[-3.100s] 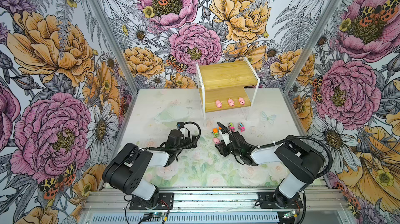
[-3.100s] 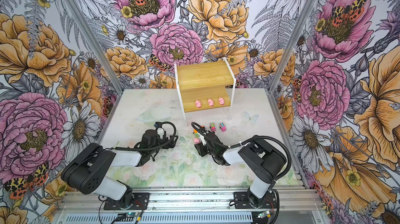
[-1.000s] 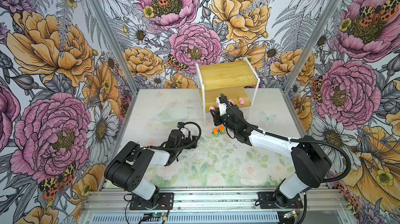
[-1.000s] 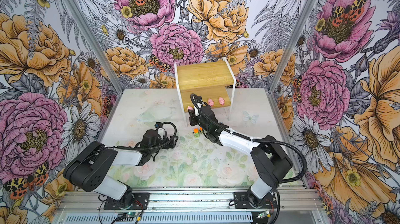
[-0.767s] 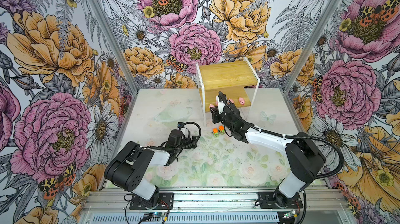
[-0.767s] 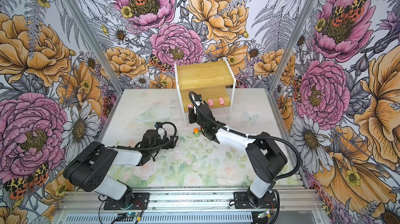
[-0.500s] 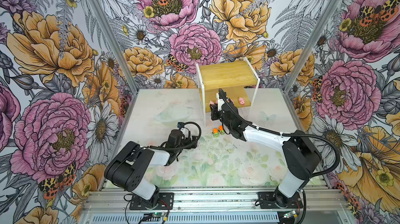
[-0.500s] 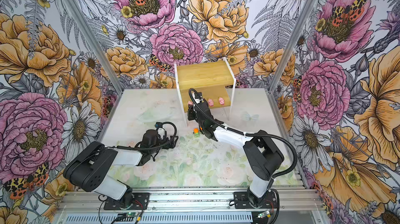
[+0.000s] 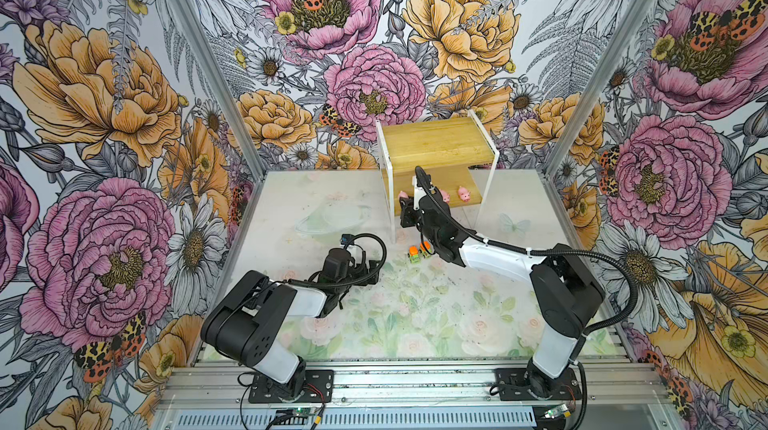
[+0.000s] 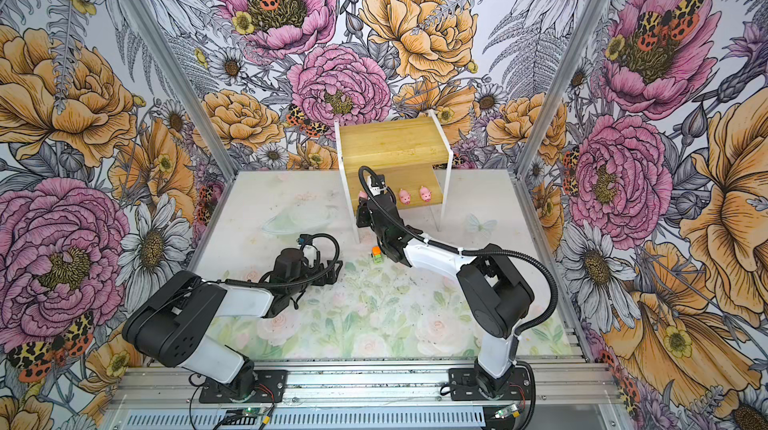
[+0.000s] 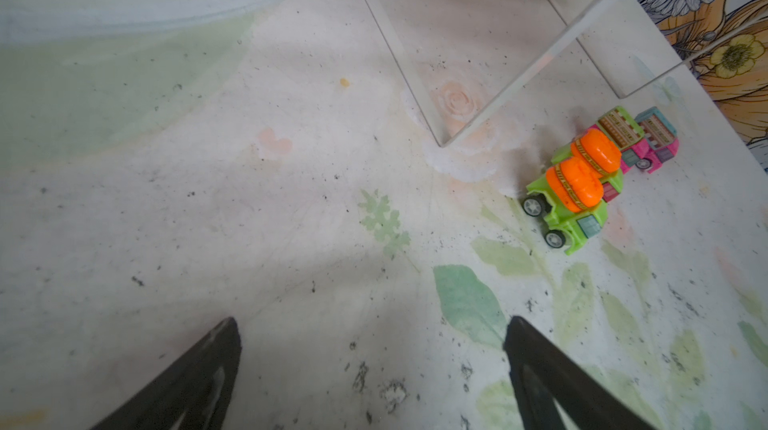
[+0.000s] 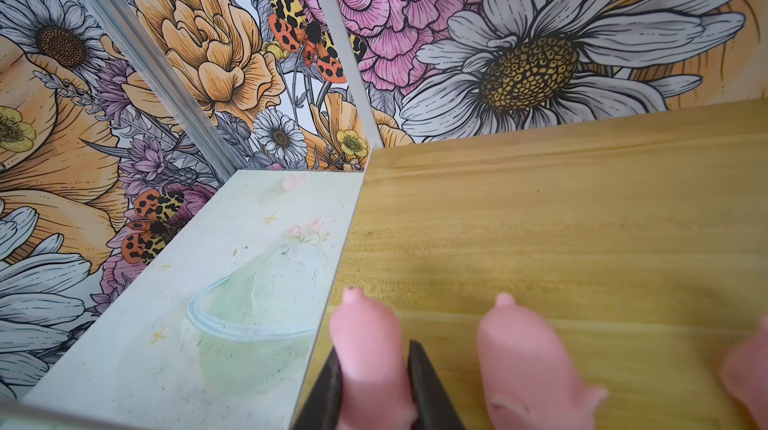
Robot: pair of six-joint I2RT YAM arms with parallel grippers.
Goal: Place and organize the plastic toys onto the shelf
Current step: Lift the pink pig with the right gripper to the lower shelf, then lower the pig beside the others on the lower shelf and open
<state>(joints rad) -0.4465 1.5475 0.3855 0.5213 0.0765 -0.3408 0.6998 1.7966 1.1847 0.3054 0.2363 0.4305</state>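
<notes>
The left gripper (image 11: 372,324) sits low over the mat (image 11: 249,220). Its fingers (image 11: 199,365) are spread wide and nothing is between them.

To the right of it, the trucks stand close together on the mat, just beside the foot of the white side frame (image 9: 391,203) of the shelf (image 9: 436,145). The two green trucks (image 11: 571,195) touch side by side, with long axes parallel and cabs on the same end. The two pink trucks (image 11: 648,137) stand to the right of them.

Further right, the right gripper (image 12: 372,347) reaches over the lower board (image 12: 623,365). Its fingers (image 12: 428,390) are clenched on a pig (image 12: 365,324), one on each flank. This pig is at the left end of the board, just beside the edge and the frame (I cannot tell if its feet touch the wood). Its long axis runs front to back, parallel to its neighbours.

The three other pigs (image 10: 404,197) stand on the same board with their faces to the front. Only a narrow strip of wood is left between the last one and the right edge. The upper board (image 10: 390,137) offers open room.
</notes>
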